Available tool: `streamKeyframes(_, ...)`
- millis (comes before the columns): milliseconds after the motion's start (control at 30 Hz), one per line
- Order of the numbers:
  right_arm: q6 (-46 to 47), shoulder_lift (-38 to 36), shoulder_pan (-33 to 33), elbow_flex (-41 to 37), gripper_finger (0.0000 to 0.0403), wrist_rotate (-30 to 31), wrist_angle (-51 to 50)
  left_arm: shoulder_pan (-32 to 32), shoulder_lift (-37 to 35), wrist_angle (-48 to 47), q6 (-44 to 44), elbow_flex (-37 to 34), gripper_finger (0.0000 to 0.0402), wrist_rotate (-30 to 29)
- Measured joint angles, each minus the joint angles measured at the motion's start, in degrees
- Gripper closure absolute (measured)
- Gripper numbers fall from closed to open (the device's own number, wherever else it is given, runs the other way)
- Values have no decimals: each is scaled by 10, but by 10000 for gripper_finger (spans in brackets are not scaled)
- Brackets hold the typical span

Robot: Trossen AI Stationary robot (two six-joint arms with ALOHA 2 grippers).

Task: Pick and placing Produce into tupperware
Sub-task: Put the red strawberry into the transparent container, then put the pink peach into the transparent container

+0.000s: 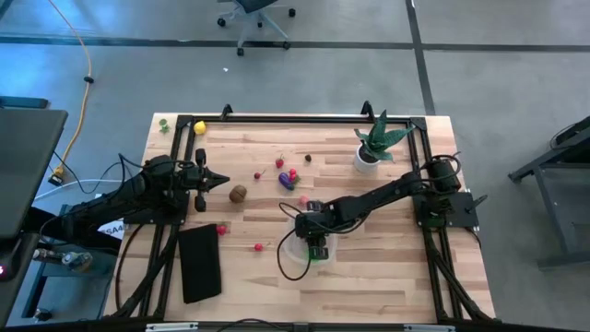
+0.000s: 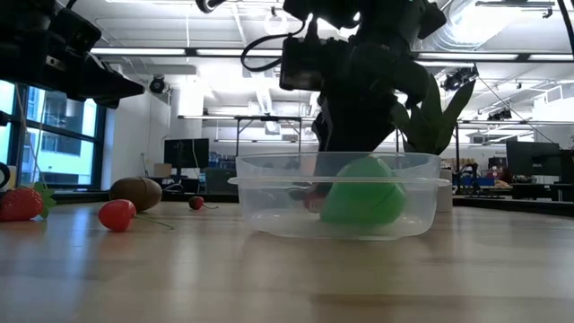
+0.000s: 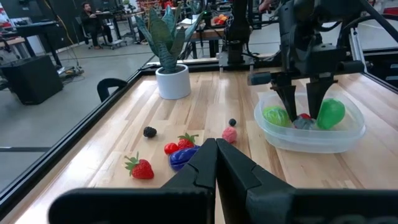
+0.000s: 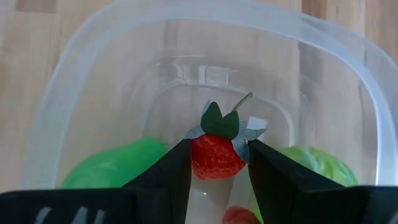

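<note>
We have a small red toy strawberry with green leaves (image 4: 216,152) pinched between the right gripper (image 4: 217,165) fingers, low inside the clear round plastic tupperware (image 1: 293,265) near the table's front middle. Two bright green pieces (image 3: 331,113) already lie in it, one on each side. We should part the fingers gently, then lift straight up clear of the rim. The left gripper (image 1: 219,181), clenched empty, waits at the left, above the table

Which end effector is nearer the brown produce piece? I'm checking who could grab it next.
The left. The left end effector hovers just beside the brown produce piece, shut. The right end effector is farther off, over the tupperware, gripping a strawberry.
</note>
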Motion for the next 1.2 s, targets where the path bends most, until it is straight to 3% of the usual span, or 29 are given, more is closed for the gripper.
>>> streamKeyframes(700, 5, 0, 0, 0, 270, 3, 0, 0, 0, 0, 0, 0, 401, 0)
streamKeyframes(1033, 12, -1, 0, 0, 189, 7, 8, 0, 0, 0, 0, 0, 401, 0)
streamKeyframes(1200, 34, -30, 0, 0, 177, 24, 11, 0, 0, 0, 0, 0, 401, 0)
